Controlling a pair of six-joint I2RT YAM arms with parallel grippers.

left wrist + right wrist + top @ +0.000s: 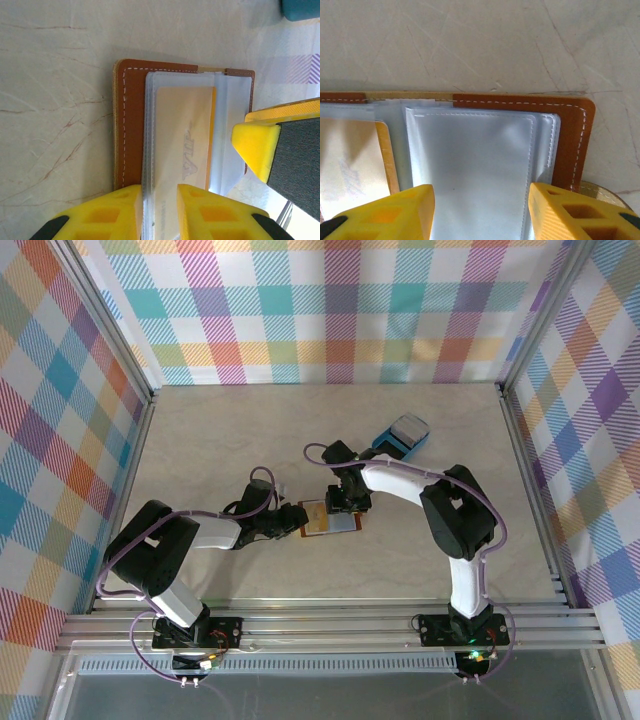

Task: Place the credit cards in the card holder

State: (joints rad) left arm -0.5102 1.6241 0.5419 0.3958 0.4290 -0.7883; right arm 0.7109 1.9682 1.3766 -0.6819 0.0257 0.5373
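The card holder [345, 531] lies open on the table, brown leather [131, 120] with clear plastic sleeves [470, 170]. A cream credit card [185, 140] with a gold edge and "VIP" lettering lies flat in its left half [350, 160]. My left gripper [293, 522] sits low at the holder's left end. Its yellow fingers stand a narrow gap apart [160, 210] over the sleeve edges and the card's end, and nothing is pinched. My right gripper [345, 505] is open, its fingers wide apart [480, 210] over an empty clear sleeve. One right finger [255, 147] shows in the left wrist view.
A blue rounded tray [392, 443] with a pale stack [410, 427] in it stands behind and to the right of the holder; its corner [300, 9] shows in the left wrist view. Aluminium rails and plaid walls fence the marbled tabletop [220, 440].
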